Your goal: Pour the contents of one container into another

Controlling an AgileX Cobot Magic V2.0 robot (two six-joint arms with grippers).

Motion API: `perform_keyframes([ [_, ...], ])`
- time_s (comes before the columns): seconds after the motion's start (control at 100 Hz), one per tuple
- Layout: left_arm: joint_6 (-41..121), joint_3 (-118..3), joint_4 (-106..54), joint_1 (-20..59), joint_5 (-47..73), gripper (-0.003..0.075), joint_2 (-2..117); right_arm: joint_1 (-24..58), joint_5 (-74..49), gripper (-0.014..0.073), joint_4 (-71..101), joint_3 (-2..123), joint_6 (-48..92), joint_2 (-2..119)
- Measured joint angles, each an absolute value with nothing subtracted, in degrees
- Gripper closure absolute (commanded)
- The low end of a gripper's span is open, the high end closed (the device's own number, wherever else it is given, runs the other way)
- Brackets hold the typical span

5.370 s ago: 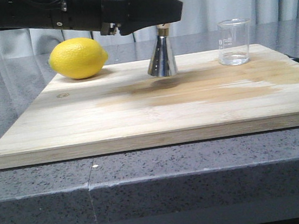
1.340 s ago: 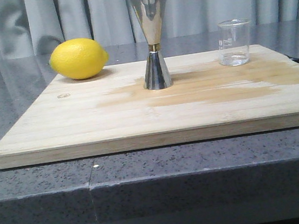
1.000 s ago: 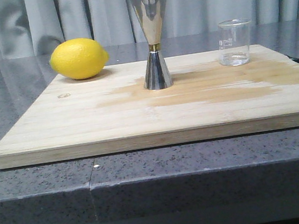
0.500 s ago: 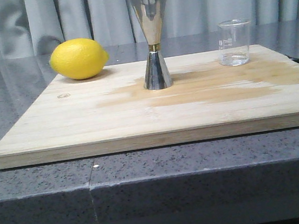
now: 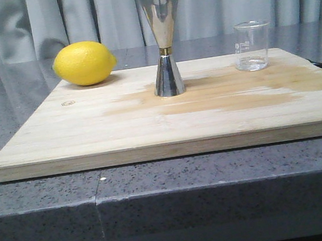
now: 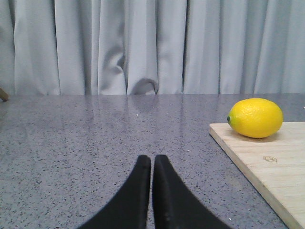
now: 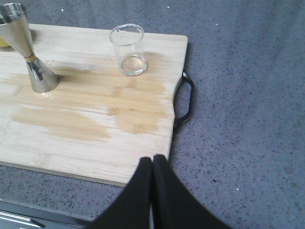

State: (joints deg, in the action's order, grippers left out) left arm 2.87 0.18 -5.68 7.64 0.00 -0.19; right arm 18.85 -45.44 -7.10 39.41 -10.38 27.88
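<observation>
Standing upright on the cutting board, well beyond the right gripper, beaker and jigger; both grippers clenched empty, left gripper beside the board.

This looks like a kitchen or a small bar corner set up for a robot. A wooden cutting board lies on a gray speckled stone counter. On the board are a yellow lemon, a shiny steel jigger and a small glass beaker. Gray curtains hang at the far side.
</observation>
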Motion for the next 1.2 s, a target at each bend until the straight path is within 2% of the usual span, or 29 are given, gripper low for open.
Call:
perform_keyframes([
  [0.78, 2.87, 0.18, -5.68, 7.64, 0.00, 0.0739, -0.19, 18.34, -44.62, 0.0669, -6.83, 38.30, -10.38, 26.76],
  [0.9, 2.87, 0.18, -5.68, 7.64, 0.00, 0.0739, -0.19, 12.96, -35.99, 0.0669, -4.73, 33.12, -10.38, 22.57],
  [1.04, 2.87, 0.18, -5.68, 7.64, 0.00, 0.0739, -0.19, 5.41, -22.68, 0.0669, -1.80, 22.22, -10.38, 13.98],
  [1.2, 2.87, 0.18, -5.68, 7.64, 0.00, 0.0739, -0.19, 0.45, -10.96, 0.0669, 0.00, 9.99, -10.38, 5.26],
])
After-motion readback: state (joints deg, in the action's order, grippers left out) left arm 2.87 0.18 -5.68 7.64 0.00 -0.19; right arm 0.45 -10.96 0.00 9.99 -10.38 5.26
